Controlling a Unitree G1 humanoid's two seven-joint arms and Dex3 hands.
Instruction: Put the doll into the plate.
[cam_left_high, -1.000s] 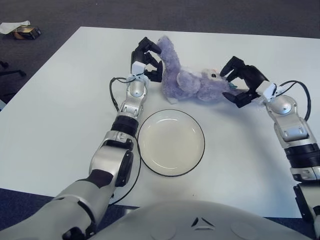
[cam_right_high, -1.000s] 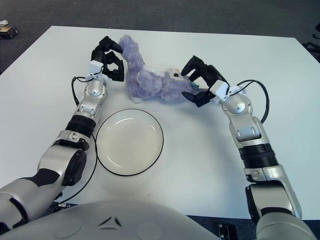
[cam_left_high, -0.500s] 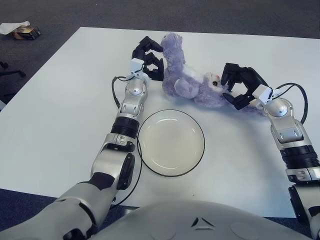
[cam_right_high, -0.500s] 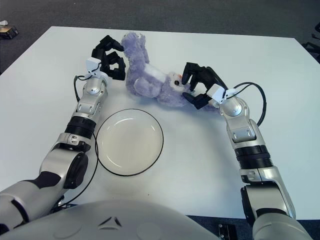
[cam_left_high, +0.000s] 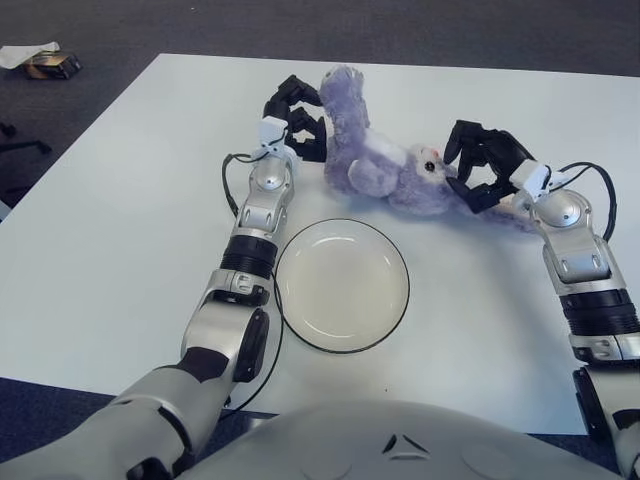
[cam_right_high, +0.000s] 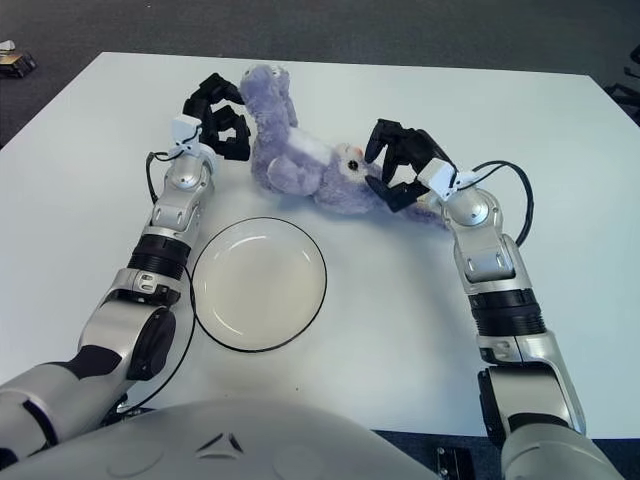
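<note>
Fingers (cam_left_high: 300, 105) of the left hand (cam_left_high: 296, 120) and right hand (cam_left_high: 482, 165) curl onto opposite ends of the purple plush doll (cam_left_high: 385, 165), beyond the white plate (cam_left_high: 342, 285) on the counter (cam_left_high: 120, 220)

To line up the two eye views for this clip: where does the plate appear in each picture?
Left eye view: the plate sits just right of centre, below the purple doll.
Right eye view: the plate sits left of centre, below the doll.
Shared landmark: the left hand at the doll's left end.
</note>
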